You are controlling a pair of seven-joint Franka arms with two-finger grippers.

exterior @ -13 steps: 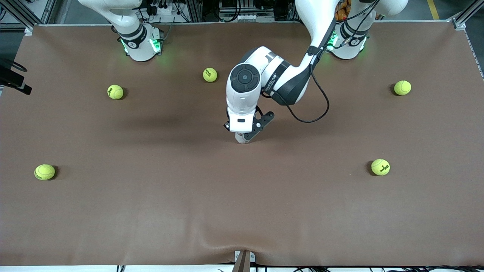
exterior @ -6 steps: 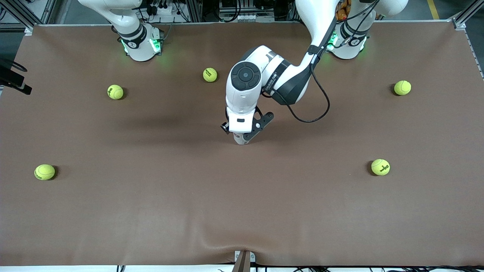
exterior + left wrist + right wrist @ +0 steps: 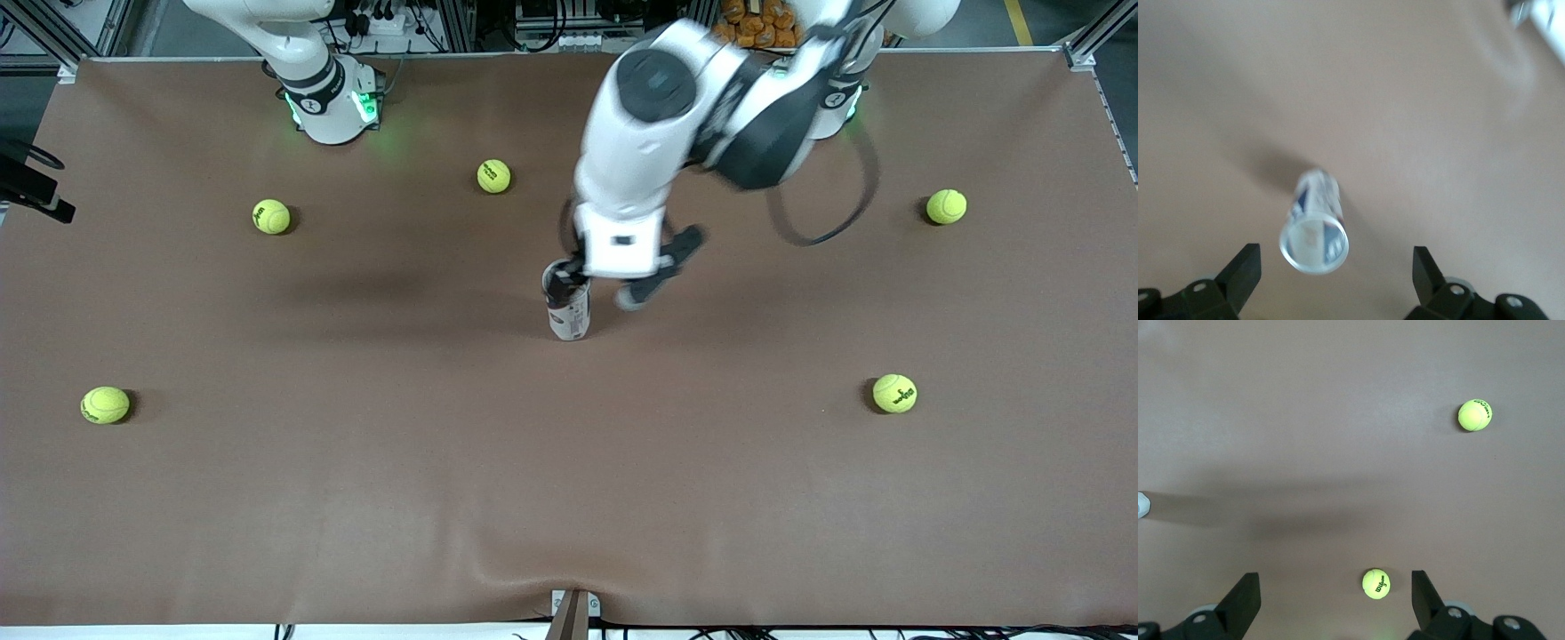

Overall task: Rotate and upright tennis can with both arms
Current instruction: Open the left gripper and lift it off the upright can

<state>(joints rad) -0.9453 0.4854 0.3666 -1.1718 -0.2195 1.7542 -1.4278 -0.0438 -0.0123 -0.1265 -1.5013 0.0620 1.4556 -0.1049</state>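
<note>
The table point(image 3: 356, 498) carries the can point(image 3: 568, 313), upright at its middle with nothing touching it. The left gripper point(image 3: 1335, 270) hangs over it, fingers spread wide and empty. The right gripper point(image 3: 1335, 590), also spread and empty, waits high over two balls point(image 3: 1376, 583).

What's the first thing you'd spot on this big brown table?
The tennis can stands upright in the middle of the table, alone. The left gripper hangs open just above it. Yellow-green tennis balls lie scattered around, and the right gripper waits, open, above its own end.
</note>
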